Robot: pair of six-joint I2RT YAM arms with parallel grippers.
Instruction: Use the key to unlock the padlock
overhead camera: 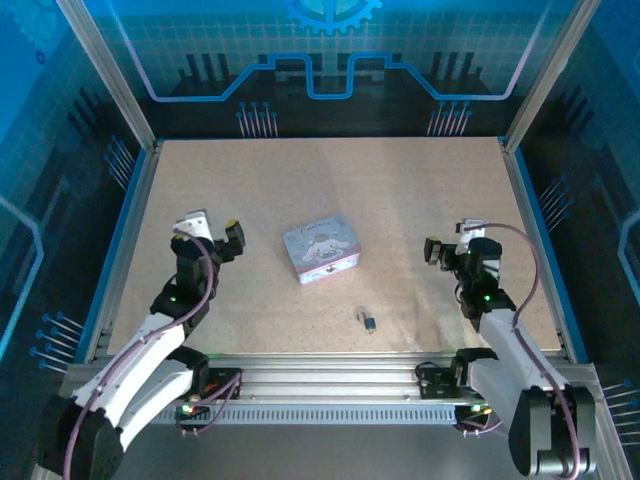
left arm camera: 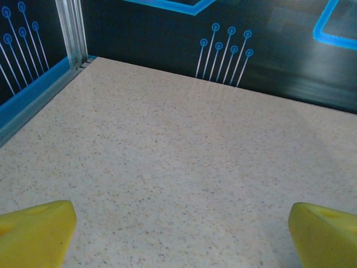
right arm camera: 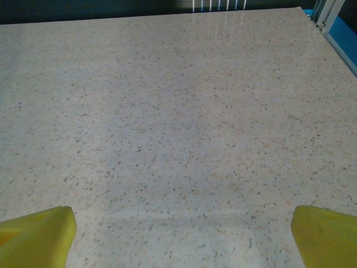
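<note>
Left wrist view shows left fingers (left arm camera: 34,231) spread wide above the table (left arm camera: 167,156); right fingers (right arm camera: 34,235) equally wide, both empty.

Robot test cell, like a lab booth. A speckled beige surface (overhead camera: 400,200) sits inside an aluminium frame (overhead camera: 110,72), walled by panels (overhead camera: 200,40) printed with blue circuit lines and a gear. Two white robot arms (overhead camera: 145,348) are bolted to a slotted metal rail (overhead camera: 330,375) at the near edge.
</note>
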